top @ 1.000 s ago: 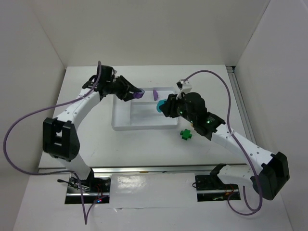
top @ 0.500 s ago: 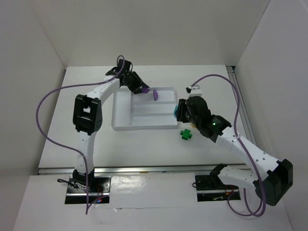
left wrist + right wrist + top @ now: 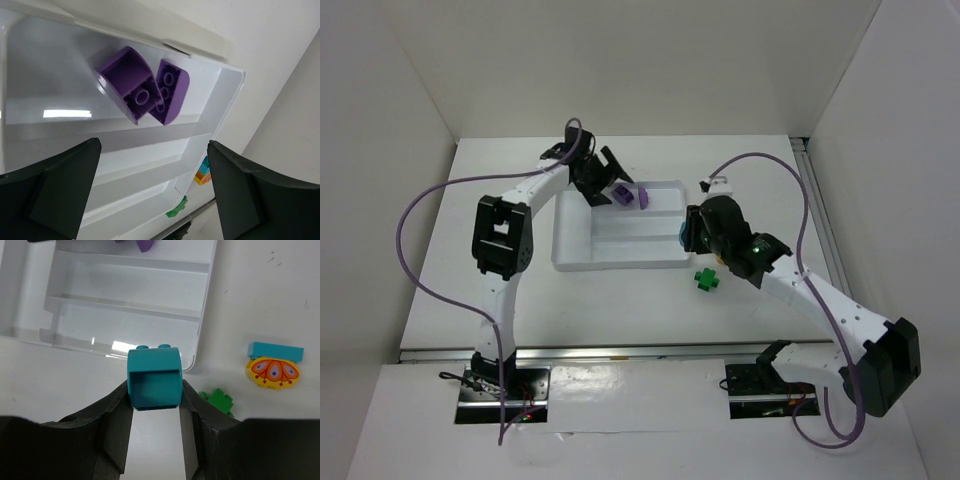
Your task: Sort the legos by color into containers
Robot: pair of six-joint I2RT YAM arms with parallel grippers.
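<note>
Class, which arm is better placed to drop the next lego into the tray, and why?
Right. The right pincer grips a teal lego beside the tray; the left pincer hangs open and empty over two purple legos.

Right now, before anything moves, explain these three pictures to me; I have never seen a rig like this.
Two robot arms stand on a white table, each ending in a two-finger gripper. One picture looks down from above; the other two come from wrist cameras. The left gripper is open above two purple pieces lying in the white tray's far compartment. The right gripper pinches a teal piece just outside the tray. A green piece, a cyan brick and a yellow-and-red piece lie loose on the table.
</note>
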